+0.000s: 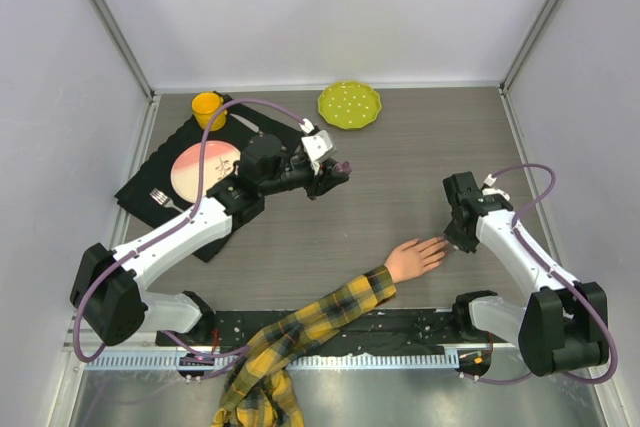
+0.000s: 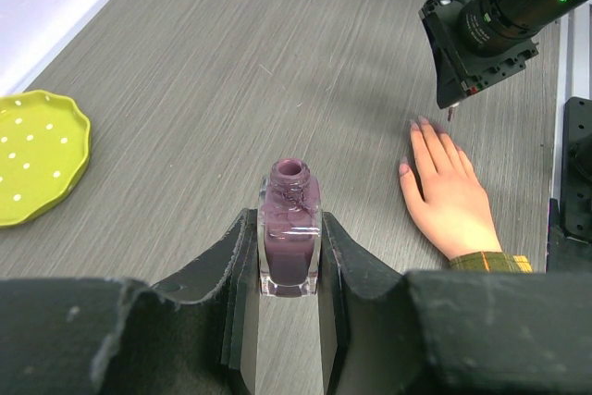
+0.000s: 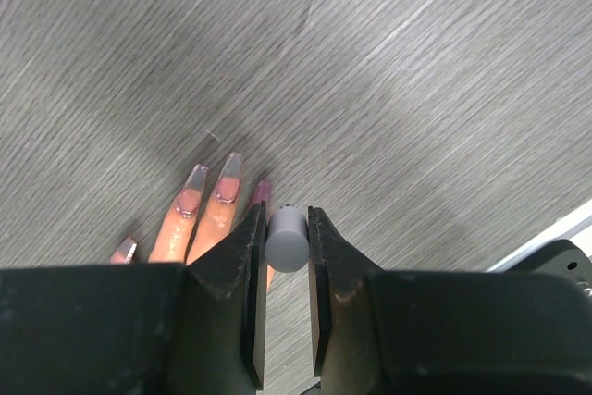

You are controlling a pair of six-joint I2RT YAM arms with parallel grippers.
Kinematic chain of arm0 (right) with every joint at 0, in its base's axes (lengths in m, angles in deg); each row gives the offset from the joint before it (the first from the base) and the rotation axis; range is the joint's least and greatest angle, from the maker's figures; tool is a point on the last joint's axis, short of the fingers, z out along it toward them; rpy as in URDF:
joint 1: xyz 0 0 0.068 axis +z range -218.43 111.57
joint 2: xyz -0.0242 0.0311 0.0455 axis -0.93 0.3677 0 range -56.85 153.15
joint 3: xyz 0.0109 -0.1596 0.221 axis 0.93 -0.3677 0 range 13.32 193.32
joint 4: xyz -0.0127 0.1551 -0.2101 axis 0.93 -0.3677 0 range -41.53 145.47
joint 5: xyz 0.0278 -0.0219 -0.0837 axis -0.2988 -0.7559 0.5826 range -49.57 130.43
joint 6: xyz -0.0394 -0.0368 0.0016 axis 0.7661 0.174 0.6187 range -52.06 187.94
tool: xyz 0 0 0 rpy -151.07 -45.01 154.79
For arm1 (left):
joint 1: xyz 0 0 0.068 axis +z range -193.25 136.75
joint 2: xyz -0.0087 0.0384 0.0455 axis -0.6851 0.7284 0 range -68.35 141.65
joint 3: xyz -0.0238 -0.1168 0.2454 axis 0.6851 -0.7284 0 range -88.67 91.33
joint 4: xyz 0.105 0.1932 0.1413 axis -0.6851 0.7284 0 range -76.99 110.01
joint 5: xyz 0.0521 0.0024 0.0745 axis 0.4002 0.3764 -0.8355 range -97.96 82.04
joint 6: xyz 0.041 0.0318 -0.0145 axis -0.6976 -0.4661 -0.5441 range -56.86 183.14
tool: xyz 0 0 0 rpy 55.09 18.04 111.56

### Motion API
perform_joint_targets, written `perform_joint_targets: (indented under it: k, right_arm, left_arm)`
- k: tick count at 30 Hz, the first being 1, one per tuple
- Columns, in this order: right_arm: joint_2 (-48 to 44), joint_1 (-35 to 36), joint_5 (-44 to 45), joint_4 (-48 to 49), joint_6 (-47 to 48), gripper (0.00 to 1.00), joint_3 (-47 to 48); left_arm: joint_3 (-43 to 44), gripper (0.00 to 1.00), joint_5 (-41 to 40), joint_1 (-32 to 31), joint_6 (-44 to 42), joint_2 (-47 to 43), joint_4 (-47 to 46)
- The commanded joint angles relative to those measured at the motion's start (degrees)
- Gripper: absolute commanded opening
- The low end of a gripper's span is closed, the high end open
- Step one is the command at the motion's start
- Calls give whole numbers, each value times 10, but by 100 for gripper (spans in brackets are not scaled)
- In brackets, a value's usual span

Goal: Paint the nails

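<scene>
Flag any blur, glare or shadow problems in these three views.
Top external: even light, sharp. Left wrist: bottle crisp, left claw dark along the bottom. Right wrist: nails in focus, right claw dark around the grey cap, broad shadow on the table.

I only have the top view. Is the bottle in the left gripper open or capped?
Observer: Open. The left wrist view shows the polish bottle clamped in the left gripper, neck uncapped.
Operator: What's in the right gripper?
Observer: A grey cap, pinched in the right gripper over the mannequin hand, at its fingertips.
Operator: Any nails painted?
Observer: The nail nearest the gripper looks purple-pink; the two nails beside it look greyer at the tips.
</scene>
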Motion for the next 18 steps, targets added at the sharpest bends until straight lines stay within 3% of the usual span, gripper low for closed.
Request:
perform_joint_targets:
  k: [1,18]
  right_arm:
    - [5,1,-16,18,7,1,11]
    - [24,1,-25,43,19,1,5]
  left_arm:
    - [1,0,5,-2,-3,-21,-15]
    - [1,0,4,-2,-5,-20,-15]
